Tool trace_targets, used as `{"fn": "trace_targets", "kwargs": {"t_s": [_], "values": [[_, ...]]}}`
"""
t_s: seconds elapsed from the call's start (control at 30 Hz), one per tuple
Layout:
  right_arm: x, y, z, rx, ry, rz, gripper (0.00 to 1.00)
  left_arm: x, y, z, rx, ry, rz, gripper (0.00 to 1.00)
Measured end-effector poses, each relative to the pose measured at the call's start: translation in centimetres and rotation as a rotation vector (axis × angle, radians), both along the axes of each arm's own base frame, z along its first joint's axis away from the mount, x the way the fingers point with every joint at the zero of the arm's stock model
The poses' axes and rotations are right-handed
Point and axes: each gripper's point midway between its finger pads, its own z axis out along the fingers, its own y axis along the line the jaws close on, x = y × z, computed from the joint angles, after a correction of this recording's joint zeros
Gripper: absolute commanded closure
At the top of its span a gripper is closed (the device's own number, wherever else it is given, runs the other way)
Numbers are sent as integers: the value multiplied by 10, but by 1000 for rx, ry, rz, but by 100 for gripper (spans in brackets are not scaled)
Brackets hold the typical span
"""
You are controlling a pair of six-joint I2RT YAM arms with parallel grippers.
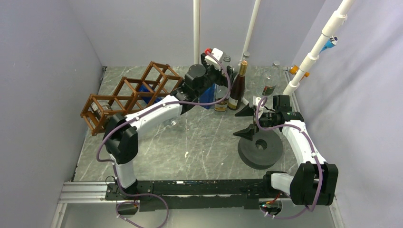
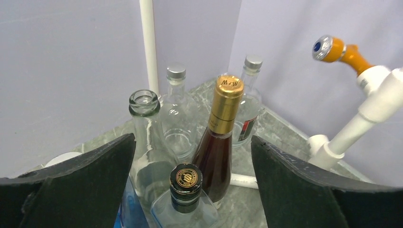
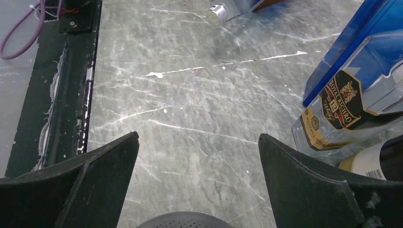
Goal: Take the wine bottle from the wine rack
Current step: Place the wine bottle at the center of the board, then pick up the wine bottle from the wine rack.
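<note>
The brown wooden wine rack (image 1: 124, 96) stands at the left of the table, with something blue (image 1: 144, 90) lying in one middle cell. A dark wine bottle (image 1: 236, 88) (image 2: 219, 142) with a gold foil top stands upright on the table at the back, off the rack. My left gripper (image 1: 215, 71) (image 2: 192, 137) hovers over the group of bottles, open and holding nothing. Just below its gap is a clear square bottle with a black cap (image 2: 186, 185). My right gripper (image 1: 243, 122) (image 3: 198, 135) is open and empty above bare table.
Clear bottles (image 2: 177, 114) (image 2: 145, 137) and a blue bottle (image 1: 207, 97) crowd the back around the wine bottle. A grey disc (image 1: 260, 149) lies under the right arm. White pipes (image 1: 196, 28) (image 1: 311, 57) rise at the back. A silver-capped bottle (image 3: 218, 12) lies near the rack.
</note>
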Motion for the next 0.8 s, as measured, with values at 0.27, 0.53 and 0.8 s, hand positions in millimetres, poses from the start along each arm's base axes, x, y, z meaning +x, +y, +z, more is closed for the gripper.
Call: {"fn": "trace_targets", "kwargs": {"t_s": [0.27,0.53,0.8], "values": [[0,0,0,0,-3,1,0,-17,8,31,-62,13,-31,1],[0,0,0,-1,-3,-1,0,-39,9,47,-104,44,-105,0],[1,-1,0,-1,-2,-3,0,-56,14,42,-93,92,-153,1]]}}
